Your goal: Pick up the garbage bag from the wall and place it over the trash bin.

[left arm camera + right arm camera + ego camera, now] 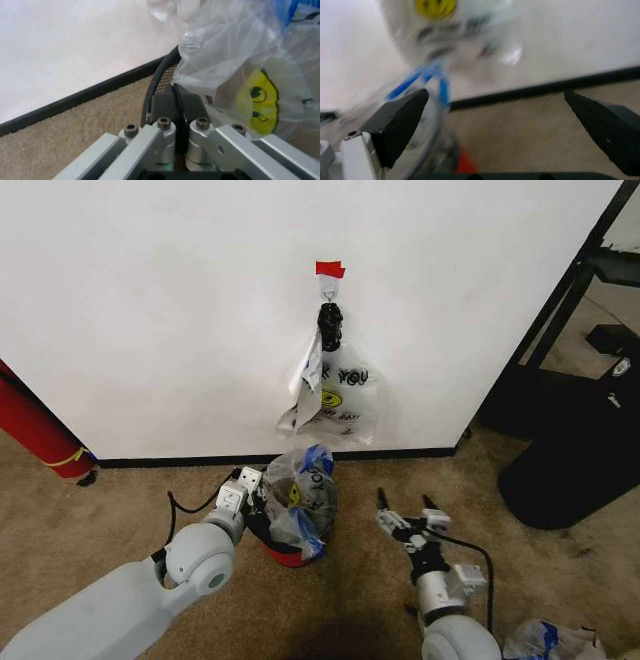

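The garbage bag (302,492), see-through with blue patches and a yellow smiley, is draped over the trash bin (287,555), a small black mesh basket with a red base, on the carpet below the wall (160,300). My left gripper (250,485) is at the bin's left rim, shut on the bag's edge. In the left wrist view its pads (165,107) are pressed together under the bag (235,45), beside the bin's wire rim (151,92). My right gripper (410,513) hovers open to the right of the bin, apart from it. Its fingers (402,120) frame mostly carpet and wall, with the blurred bag (427,75) at the left finger.
A "THANK YOU" smiley bag (340,392) hangs from a hook under red tape (329,269). A red cylinder (35,430) leans at the left. A big black rounded object (575,465) and a black frame (560,310) stand at the right. Another bag (545,642) lies near my right arm.
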Tool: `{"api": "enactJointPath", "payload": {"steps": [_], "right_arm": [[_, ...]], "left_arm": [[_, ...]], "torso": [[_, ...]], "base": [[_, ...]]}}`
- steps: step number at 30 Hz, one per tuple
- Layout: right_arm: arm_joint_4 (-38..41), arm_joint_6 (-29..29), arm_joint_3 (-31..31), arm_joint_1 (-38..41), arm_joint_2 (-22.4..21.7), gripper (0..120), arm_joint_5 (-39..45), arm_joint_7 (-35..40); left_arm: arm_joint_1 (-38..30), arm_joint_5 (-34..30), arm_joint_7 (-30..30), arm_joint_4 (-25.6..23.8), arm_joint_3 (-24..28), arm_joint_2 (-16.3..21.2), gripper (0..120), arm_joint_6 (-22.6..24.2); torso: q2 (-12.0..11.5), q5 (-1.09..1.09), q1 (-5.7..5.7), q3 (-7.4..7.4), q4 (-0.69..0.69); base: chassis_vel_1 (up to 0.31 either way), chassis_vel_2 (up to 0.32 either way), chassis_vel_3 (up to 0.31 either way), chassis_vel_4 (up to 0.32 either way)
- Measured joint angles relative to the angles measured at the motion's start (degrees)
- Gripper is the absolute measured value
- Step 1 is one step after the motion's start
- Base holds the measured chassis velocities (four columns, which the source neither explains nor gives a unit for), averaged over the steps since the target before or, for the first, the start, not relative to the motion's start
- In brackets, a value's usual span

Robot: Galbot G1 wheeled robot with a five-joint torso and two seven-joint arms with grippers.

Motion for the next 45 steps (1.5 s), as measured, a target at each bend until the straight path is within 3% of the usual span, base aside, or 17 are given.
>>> {"api": "enactJointPath", "payload": {"steps": [3, 6, 14, 16, 22, 36, 43, 45], "right_arm": [[-1.1, -6.5, -3.5, 6.1, -4.5, 100, 7.6, 3.9], [-1.4, -13.7, -8.1, 13.6, -6.2, 100, 14.8, 10.9], [-3.7, -25.0, -15.6, 22.8, -1.1, 98, 18.2, 23.7], [-4.1, -25.5, -16.0, 23.0, -0.5, 97, 18.1, 24.6], [-6.0, -26.8, -16.8, 23.9, 2.0, 76, 20.0, 28.4], [-9.8, -29.5, -16.6, 26.3, 6.6, 22, 29.0, 37.1], [-11.0, -29.7, -16.4, 27.1, 7.7, 1, 31.0, 39.2], [-11.2, -29.7, -16.3, 27.2, 7.8, 1, 31.6, 39.6]], "left_arm": [[1.5, 0.2, 0.0, -0.6, -1.2, -0.1, 0, -0.2], [2.9, 0.4, 0.3, -1.4, -2.6, -0.2, 0, -0.6], [6.1, 2.5, 1.8, -2.5, -5.4, 0.0, 0, -1.7], [6.4, 2.7, 2.0, -2.6, -5.5, 0.0, 0, -1.7], [7.3, 4.0, 2.5, -2.8, -5.8, -0.3, 0, -2.1], [7.3, 5.8, 3.4, -2.8, -5.3, -0.8, 0, -2.9], [6.8, 5.8, 3.5, -2.5, -4.5, -1.1, 0, -2.9], [6.8, 5.8, 3.6, -2.4, -4.5, -1.1, 0, -2.9]], "torso": [[0.0, -0.01, 0.0, 0.0, 0.01], [0.0, 0.0, 0.0, 0.01, 0.01], [0.0, -0.01, 0.01, 0.01, 0.02], [0.0, 0.0, 0.01, 0.01, 0.02], [0.0, -0.01, 0.0, 0.0, 0.01], [0.0, 0.0, 0.0, 0.0, 0.01], [0.0, 0.0, 0.0, 0.0, 0.01], [0.0, -0.01, 0.0, 0.0, 0.0]], "base": [[0.0, 0.0, 0.0, 0.0], [0.0, 0.0, 0.0, 0.0], [0.0, 0.0, 0.0, 0.0], [0.0, 0.0, 0.0, 0.0], [0.0, 0.0, 0.0, 0.0], [0.0, 0.0, 0.0, 0.0], [0.0, 0.0, 0.0, 0.0], [0.0, 0.0, 0.0, 0.0]]}}
